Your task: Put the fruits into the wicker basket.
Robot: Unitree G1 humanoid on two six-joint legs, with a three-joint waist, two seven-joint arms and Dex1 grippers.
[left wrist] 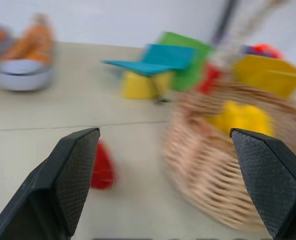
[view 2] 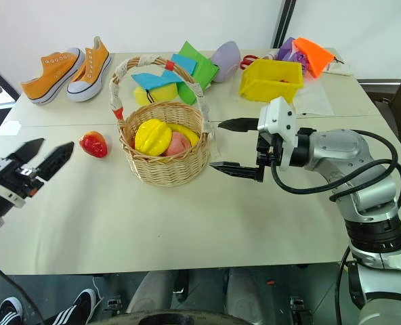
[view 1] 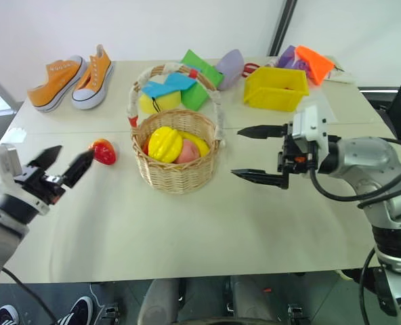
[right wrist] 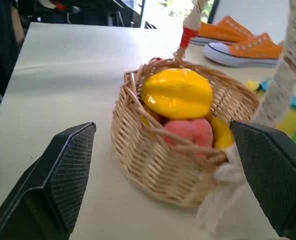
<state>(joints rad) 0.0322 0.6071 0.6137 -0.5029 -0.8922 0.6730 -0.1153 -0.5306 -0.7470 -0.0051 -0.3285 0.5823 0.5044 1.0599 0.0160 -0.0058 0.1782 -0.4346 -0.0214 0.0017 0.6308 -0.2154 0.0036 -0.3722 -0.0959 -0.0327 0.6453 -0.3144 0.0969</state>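
The left gripper [view 1: 60,166] hangs over the left part of the table [view 1: 207,230] with its two black fingers spread wide and nothing between them; just beyond its fingertips, towards the middle of the table, the red strawberry-like fruit [view 1: 104,151] lies on the bare top, apart from the fingers. Past that fruit stands the wicker basket [view 1: 177,169], its arched handle upright; inside it lie the yellow starfruit [view 1: 164,143], the pink peach [view 1: 187,152] and another yellow fruit beside them. On the basket's far side the right gripper [view 1: 253,154] points at the basket wall, its fingers spread wide and empty, their tips just beside the wicker without touching it.
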